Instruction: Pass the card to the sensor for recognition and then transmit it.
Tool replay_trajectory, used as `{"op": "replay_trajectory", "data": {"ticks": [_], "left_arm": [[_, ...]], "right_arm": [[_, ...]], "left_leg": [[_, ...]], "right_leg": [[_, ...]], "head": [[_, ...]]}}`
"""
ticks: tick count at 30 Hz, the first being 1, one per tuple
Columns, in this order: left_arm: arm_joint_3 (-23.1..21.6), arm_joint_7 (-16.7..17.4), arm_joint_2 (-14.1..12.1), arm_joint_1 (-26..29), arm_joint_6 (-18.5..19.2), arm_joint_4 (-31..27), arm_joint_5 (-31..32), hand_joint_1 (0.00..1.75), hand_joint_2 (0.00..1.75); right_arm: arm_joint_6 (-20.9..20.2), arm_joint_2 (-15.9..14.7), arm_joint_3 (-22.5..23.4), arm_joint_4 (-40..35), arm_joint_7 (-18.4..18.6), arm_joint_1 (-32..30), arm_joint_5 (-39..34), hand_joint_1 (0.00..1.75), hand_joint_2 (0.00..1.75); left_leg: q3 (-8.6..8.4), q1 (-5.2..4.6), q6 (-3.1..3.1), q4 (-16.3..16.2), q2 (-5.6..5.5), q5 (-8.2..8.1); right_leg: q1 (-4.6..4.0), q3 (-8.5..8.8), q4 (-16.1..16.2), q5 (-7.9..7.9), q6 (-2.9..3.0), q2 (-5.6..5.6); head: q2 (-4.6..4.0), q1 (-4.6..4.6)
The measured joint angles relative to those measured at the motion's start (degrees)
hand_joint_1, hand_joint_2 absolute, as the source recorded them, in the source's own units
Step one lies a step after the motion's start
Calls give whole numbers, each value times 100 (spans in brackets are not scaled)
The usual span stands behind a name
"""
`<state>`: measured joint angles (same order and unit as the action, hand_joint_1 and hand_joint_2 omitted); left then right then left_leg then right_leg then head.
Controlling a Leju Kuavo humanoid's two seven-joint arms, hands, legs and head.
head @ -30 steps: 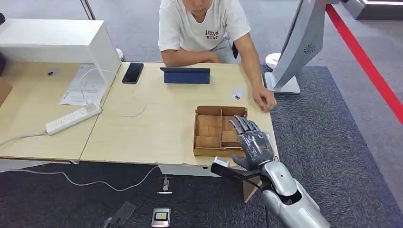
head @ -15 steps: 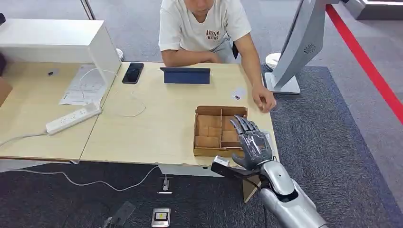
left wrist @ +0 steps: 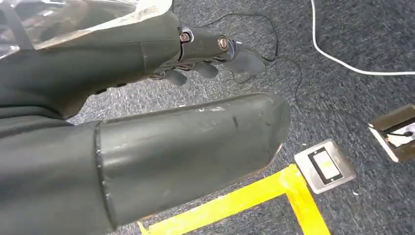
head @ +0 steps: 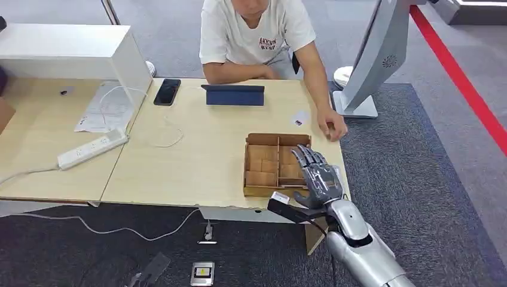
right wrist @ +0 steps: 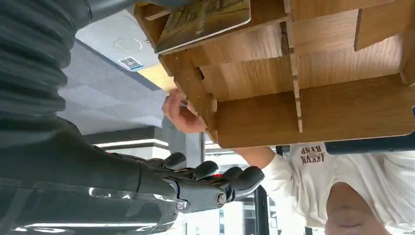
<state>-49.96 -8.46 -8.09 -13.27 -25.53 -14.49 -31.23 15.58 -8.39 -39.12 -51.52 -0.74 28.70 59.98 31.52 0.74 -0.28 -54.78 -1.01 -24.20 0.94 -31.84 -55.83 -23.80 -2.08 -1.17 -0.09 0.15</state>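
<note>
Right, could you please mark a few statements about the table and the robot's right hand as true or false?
1. The right hand is above the wooden tray, fingers spread. True.
2. The person's hand is inside the tray. False: it rests on the table beyond the tray, by the table's right edge.
3. A black phone lies on the table beside the white box. True.
4. The power strip lies on the carpet. False: it lies on the table, on its left part.
</note>
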Motion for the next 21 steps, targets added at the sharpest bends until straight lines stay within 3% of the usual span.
{"op": "replay_trajectory", "data": {"ticks": [21], "left_arm": [[0,2,0,0,0,0,-2,0,0]], "right_arm": [[155,66,136,621,-120,72,-170,0,175]], "left_leg": [[0,0,0,0,0,0]], "right_leg": [[0,0,0,0,0,0]], "head": [[0,0]]}}
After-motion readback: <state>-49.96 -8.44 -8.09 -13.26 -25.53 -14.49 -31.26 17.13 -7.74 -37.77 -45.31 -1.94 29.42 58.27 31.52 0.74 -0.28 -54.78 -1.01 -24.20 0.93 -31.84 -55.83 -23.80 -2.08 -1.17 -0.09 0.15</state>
